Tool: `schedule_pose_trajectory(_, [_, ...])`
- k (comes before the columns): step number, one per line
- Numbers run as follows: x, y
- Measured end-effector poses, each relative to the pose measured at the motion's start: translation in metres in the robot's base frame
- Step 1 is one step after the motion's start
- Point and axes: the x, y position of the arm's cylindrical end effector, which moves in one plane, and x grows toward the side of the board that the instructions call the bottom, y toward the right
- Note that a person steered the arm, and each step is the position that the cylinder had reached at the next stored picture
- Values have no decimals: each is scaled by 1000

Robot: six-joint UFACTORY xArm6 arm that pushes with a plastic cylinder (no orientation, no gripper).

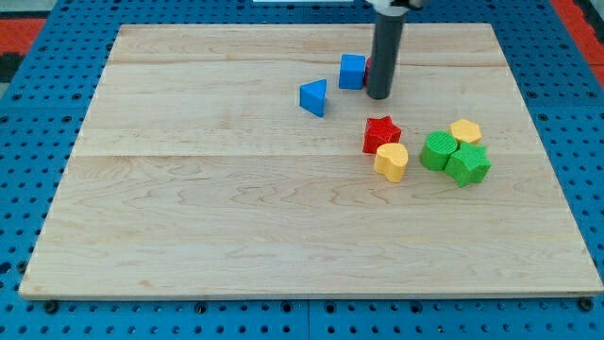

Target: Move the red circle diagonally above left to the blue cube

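The blue cube (352, 72) sits near the view's top, right of centre. The dark rod comes down just to its right, and my tip (378, 95) rests on the board at the cube's lower right. Only a thin red sliver (366, 74) shows between the cube and the rod. It looks like the red circle, mostly hidden behind the rod and touching or almost touching the cube's right side.
A blue triangle (314, 97) lies lower left of the cube. A red star (381, 133) and a yellow heart (391, 161) sit below my tip. Two green blocks (437, 150) (468, 163) and a yellow hexagon (465, 131) cluster at the right. The wooden board (189, 208) is ringed by blue pegboard.
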Motion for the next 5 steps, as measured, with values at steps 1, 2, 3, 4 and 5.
schedule_pose_trajectory(1, [-1,67])
schedule_pose_trajectory(2, [-26,45])
schedule_pose_trajectory(3, [-26,-16])
schedule_pose_trajectory(4, [-52,-25])
schedule_pose_trajectory(5, [-81,-38])
